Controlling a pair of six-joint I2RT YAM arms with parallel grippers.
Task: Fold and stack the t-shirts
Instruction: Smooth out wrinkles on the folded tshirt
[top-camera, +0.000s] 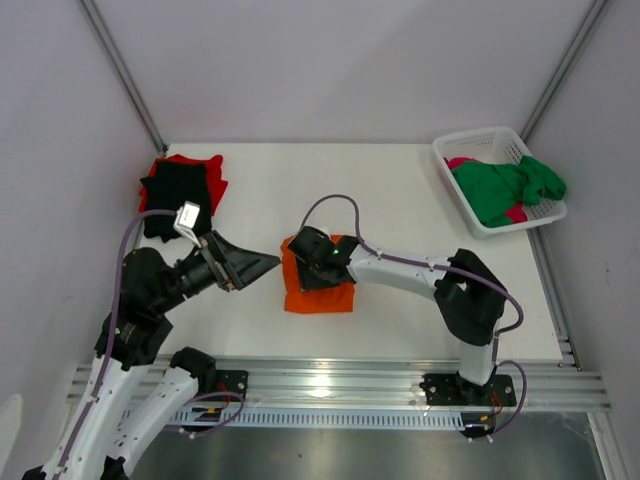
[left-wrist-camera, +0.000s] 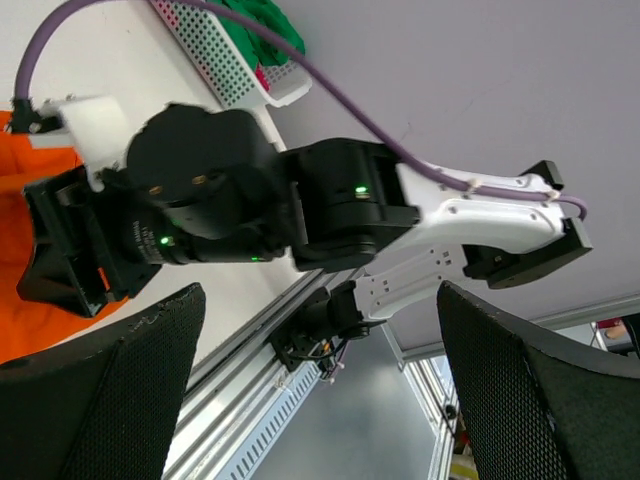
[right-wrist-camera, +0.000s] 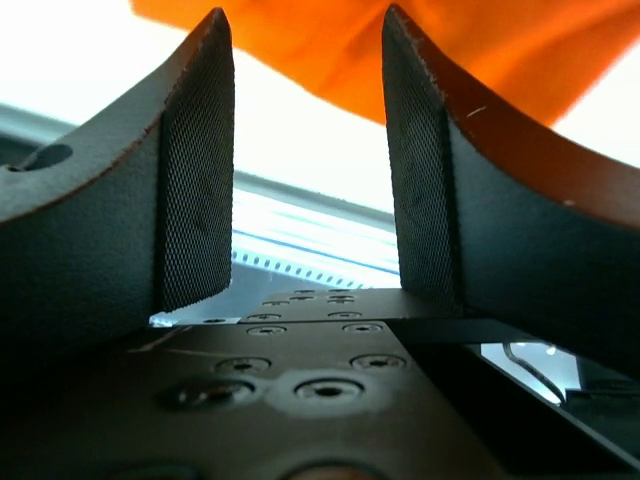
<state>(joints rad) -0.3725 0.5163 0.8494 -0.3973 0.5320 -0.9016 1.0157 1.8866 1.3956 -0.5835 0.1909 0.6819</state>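
Your orange t-shirt (top-camera: 318, 295) lies folded into a small rectangle in the middle of the worktop (top-camera: 420, 200). Your right fingers (right-wrist-camera: 195, 180) hang over it, partly apart with nothing between them. Your left fingers (left-wrist-camera: 130, 400) stand wide and empty just to its left. A black t-shirt (top-camera: 172, 195) sits on a red t-shirt (top-camera: 208, 168) in the far left corner. A green t-shirt (top-camera: 505, 185) and a pink t-shirt (top-camera: 461, 162) lie in the white basket (top-camera: 470, 145) at the far right.
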